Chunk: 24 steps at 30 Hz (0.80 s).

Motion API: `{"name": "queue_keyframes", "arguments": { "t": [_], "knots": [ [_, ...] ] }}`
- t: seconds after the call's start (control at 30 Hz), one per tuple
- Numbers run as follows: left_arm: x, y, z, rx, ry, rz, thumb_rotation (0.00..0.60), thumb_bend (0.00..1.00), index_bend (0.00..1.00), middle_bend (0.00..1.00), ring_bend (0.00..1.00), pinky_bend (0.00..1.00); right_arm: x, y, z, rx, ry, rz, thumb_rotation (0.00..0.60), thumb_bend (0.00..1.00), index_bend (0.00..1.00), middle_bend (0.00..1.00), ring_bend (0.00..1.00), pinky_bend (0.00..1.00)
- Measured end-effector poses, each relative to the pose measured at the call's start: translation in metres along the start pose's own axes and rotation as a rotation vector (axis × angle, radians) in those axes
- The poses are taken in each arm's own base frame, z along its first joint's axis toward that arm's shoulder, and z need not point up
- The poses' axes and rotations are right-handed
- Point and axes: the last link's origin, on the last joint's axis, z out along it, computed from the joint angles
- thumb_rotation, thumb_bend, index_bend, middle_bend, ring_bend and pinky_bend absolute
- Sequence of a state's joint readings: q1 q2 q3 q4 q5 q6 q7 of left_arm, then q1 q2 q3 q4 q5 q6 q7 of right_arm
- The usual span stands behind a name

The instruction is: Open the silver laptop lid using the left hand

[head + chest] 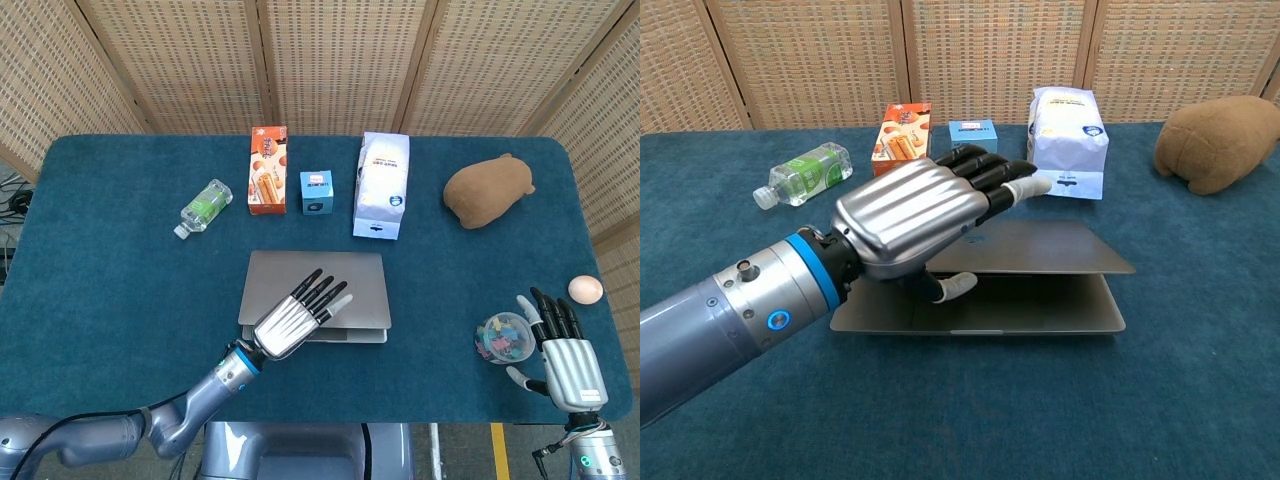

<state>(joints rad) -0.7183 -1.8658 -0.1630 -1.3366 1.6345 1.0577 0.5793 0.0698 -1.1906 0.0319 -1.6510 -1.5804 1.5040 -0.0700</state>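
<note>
laptop lid partly raised, left hand at its front edge

we see the silver laptop (318,290) near the front middle of the blue tabletop (120,300), its lid lifted off the base at a shallow angle. our left hand (295,314) grips the lid's front edge: fingers (990,170) stretched flat over the top, thumb (952,287) hooked beneath it in the gap.

behind the laptop a row of things stands well apart from it. behind its left corner lies a small clear bottle (205,207) with a green label, on its side. directly behind the laptop stands an orange snack box (267,170), then a little blue carton (317,192), then a white bag (381,186) with blue print; we cannot read the writing on any of them. in the chest view our fingers cover part of the blue carton. far behind the laptop's right corner sits a brown plush toy (488,189).

to the right of the laptop, near the tabletop's front, is a clear round container (503,337) with small coloured pieces inside. our right hand (562,352) rests just beside it, fingers spread, holding nothing. further right of the laptop, by the tabletop's edge, lies an egg (585,290).

nothing stands between the lid and the row behind it.
</note>
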Motion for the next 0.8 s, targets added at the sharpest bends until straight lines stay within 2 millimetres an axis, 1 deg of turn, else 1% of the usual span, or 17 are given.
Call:
{"name": "queue_keyframes", "arguments": {
  "t": [0.1, 0.33, 0.5, 0.53, 0.57, 0.6, 0.67, 0.7, 0.8],
  "knots": [
    [0.0, -0.003, 0.005, 0.029, 0.001, -0.029, 0.6, 0.38, 0.0, 0.0, 0.0, 0.0, -0.001, 0.0, 0.0, 0.001, -0.004, 0.0, 0.6, 0.0, 0.0, 0.0, 0.0, 0.0],
    [-0.008, -0.008, 0.013, 0.066, -0.037, -0.04, 0.6, 0.37, 0.0, 0.0, 0.0, 0.0, -0.005, -0.003, 0.0, 0.022, -0.032, -0.007, 0.6, 0.0, 0.01, 0.0, 0.0, 0.0],
    [-0.007, -0.011, 0.013, 0.061, -0.046, -0.038, 0.6, 0.37, 0.0, 0.0, 0.0, 0.0, -0.011, -0.01, 0.003, 0.096, -0.082, -0.029, 0.6, 0.0, 0.06, 0.0, 0.0, 0.0],
    [-0.007, -0.011, 0.013, 0.058, -0.049, -0.041, 0.6, 0.37, 0.0, 0.0, 0.0, 0.0, -0.013, -0.011, 0.005, 0.118, -0.095, -0.034, 0.6, 0.02, 0.07, 0.0, 0.0, 0.0],
    [-0.007, -0.012, 0.013, 0.056, -0.051, -0.043, 0.6, 0.37, 0.0, 0.0, 0.0, 0.0, -0.015, -0.013, 0.006, 0.144, -0.109, -0.038, 0.6, 0.03, 0.08, 0.0, 0.0, 0.0],
    [-0.006, -0.012, 0.013, 0.053, -0.053, -0.044, 0.6, 0.37, 0.0, 0.0, 0.0, 0.0, -0.018, -0.016, 0.009, 0.182, -0.132, -0.045, 0.6, 0.08, 0.09, 0.0, 0.0, 0.0],
    [-0.005, -0.013, 0.013, 0.048, -0.055, -0.041, 0.6, 0.37, 0.0, 0.0, 0.0, 0.0, -0.023, -0.019, 0.015, 0.24, -0.172, -0.06, 0.6, 0.19, 0.1, 0.0, 0.0, 0.0],
    [-0.005, -0.013, 0.013, 0.046, -0.056, -0.041, 0.6, 0.37, 0.0, 0.0, 0.0, 0.0, -0.027, -0.022, 0.019, 0.282, -0.201, -0.068, 0.6, 0.27, 0.1, 0.0, 0.0, 0.01],
    [-0.004, -0.013, 0.013, 0.045, -0.055, -0.043, 0.6, 0.37, 0.0, 0.0, 0.0, 0.0, -0.037, -0.03, 0.031, 0.378, -0.273, -0.075, 0.6, 0.41, 0.11, 0.02, 0.0, 0.06]
  ]
}}
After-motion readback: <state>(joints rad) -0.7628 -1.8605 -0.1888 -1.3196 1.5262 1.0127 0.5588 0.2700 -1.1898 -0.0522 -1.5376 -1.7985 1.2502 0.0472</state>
